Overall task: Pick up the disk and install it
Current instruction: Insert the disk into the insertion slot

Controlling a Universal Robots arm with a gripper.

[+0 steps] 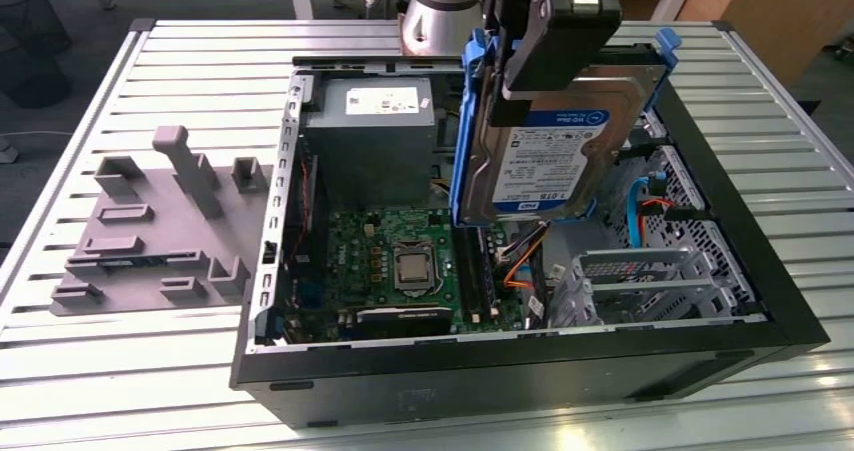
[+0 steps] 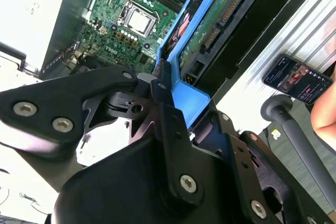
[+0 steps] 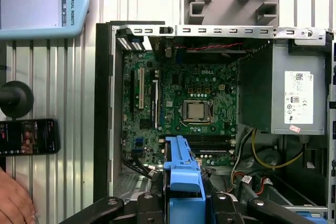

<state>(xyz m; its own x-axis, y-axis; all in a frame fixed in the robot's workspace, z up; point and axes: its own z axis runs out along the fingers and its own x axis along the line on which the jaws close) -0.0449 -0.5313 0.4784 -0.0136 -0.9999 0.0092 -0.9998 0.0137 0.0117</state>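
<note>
Exterior view: the disk [image 1: 554, 161] is held on edge over the open computer case [image 1: 534, 371], clenched by the fingers [image 1: 541, 66], probably to clear its walls.

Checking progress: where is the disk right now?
The disk is held in the claw above the open case, just to the exterior view's right of the motherboard.

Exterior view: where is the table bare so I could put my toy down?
Bare: the grey slatted metal table between the grey plastic fixture block and the near edge, and beyond the block at the far edge. Crowded: the open black computer case, with the gripper holding the flat silver disk above it.
</note>
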